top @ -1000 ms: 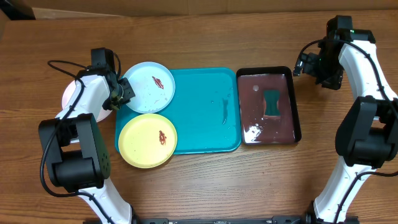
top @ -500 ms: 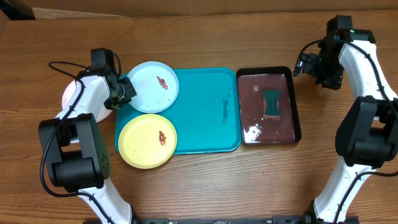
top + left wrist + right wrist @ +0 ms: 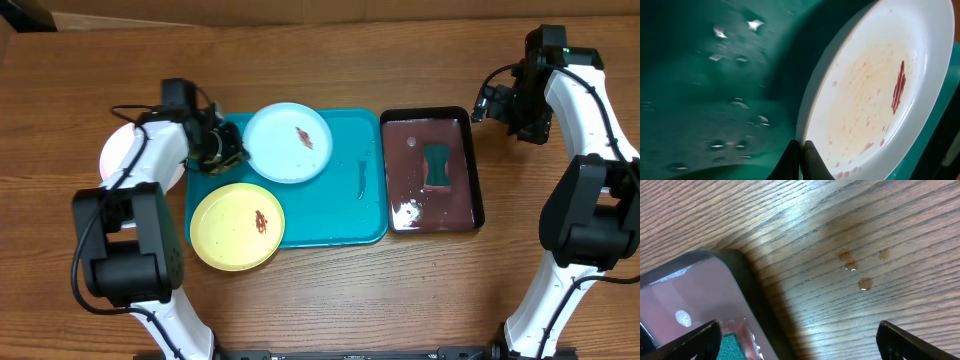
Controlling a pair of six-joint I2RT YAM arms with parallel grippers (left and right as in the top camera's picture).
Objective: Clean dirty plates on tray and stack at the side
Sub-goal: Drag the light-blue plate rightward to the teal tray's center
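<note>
One light blue plate (image 3: 288, 142), rim pinched in the left end effector (image 3: 236, 152), stretches rightward over the tray (image 3: 340, 212) (right end effector (image 3: 484, 104) gapes wide, well apart).

My count
Three plates: blue plate (image 3: 288, 143), yellow plate (image 3: 237, 225), white plate (image 3: 107, 151); two trays: turquoise tray (image 3: 340, 205), black tray (image 3: 430, 111); one sponge (image 3: 437, 165).

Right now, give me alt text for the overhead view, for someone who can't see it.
The left gripper pinches the rim of a smeared light blue plate over a turquoise tray; a smeared yellow plate overhangs the tray's front-left corner. Right of it, a black tray of dark liquid holds a green sponge, with the right gripper off its far-right corner.
</note>
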